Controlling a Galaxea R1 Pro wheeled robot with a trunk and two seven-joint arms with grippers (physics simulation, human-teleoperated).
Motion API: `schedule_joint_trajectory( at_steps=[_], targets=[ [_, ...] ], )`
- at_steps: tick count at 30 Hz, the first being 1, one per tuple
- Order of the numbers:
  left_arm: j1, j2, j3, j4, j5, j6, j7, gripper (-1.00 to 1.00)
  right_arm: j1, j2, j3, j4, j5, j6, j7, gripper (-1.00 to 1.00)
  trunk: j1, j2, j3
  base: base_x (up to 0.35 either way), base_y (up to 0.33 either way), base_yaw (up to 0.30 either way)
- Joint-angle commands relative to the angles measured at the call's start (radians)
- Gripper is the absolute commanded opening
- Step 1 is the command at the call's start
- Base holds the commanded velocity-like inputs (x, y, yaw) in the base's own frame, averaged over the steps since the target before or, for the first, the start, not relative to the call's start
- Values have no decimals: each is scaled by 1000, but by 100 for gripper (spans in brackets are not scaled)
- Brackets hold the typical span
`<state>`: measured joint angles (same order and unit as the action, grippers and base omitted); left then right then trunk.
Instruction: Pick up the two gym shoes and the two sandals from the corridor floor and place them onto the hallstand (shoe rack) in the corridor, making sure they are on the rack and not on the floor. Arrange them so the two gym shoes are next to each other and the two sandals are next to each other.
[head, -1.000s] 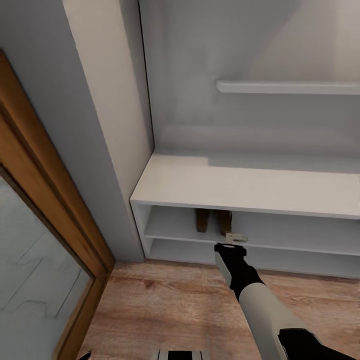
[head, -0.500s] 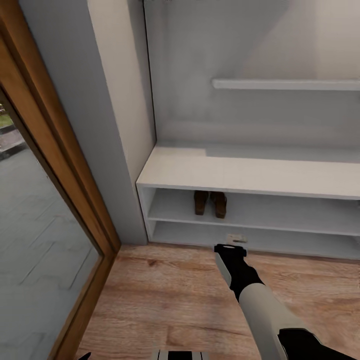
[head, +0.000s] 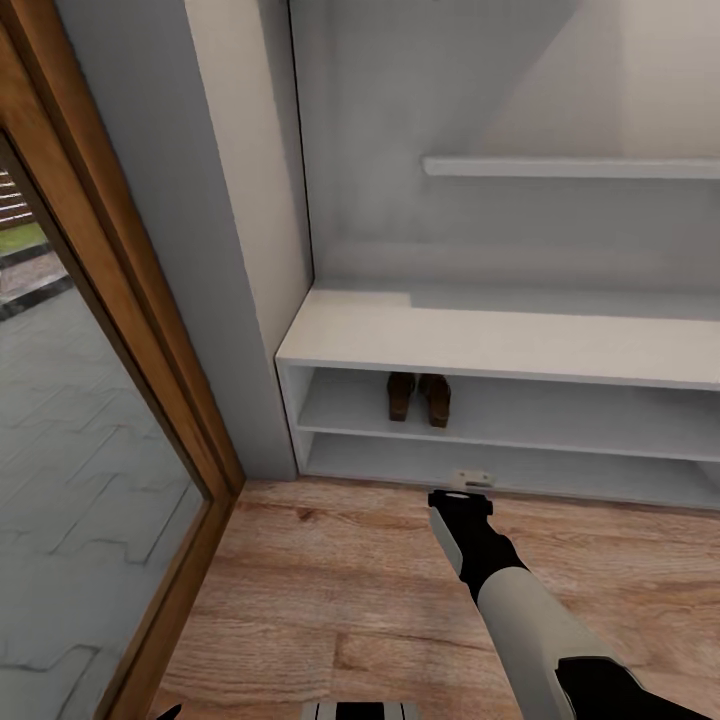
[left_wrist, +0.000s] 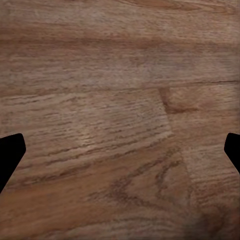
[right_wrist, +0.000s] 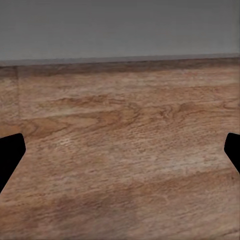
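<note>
Floor (head: 330, 600) lies nearest, bare brown planks under both arms. The right arm reaches forward over it, and its claw (head: 472, 480) hangs just short of the shoe rack (head: 480, 345), level with the front edge of the lower tier. In the right wrist view the two black fingertips (right_wrist: 10, 155) sit far apart at either side with nothing between them, so that claw stands spread and empty. The left claw (left_wrist: 120, 155) points straight down at the planks, its tips likewise wide apart and holding nothing.

Farther back, the two sandals (head: 419, 397) rest side by side on the upper tier, toward its left end, heels to the front and long axes running into the rack. They lie beyond the right claw and a little to its left. The right arm is plainly the nearer one. No sneakers are visible, so the next move probably means turning away to find them.
</note>
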<state>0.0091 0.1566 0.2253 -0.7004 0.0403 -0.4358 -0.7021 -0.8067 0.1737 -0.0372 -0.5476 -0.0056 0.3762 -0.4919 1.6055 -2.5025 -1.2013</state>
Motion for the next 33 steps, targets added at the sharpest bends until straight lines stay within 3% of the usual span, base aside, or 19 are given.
schedule_joint_trajectory(
  at_steps=[1,15,23,30,31,33],
  targets=[
    [0,0,2,-1,4,1,-7,100,0,1,-3,-1,-1,4,-2,100,0,0,-1,0,0,0],
    [0,-3,-3,0,-5,1,-6,100,1,1,-3,58,-3,0,-3,100,0,0,-1,0,0,0],
    [0,-3,-2,0,-2,0,-5,100,2,1,-3,150,-4,-27,-4,100,0,0,-1,0,0,-114],
    [0,-3,1,0,-1,0,-4,100,3,1,-3,286,0,-210,-1,100,0,0,-1,0,0,-284],
    [0,-3,1,0,-3,0,-3,100,4,1,-3,367,2,-307,1,100,0,0,-1,0,0,-299],
    [0,-4,1,1,-5,0,-2,100,10,1,-2,416,4,-380,2,100,0,0,-1,0,0,-299]
  ],
)
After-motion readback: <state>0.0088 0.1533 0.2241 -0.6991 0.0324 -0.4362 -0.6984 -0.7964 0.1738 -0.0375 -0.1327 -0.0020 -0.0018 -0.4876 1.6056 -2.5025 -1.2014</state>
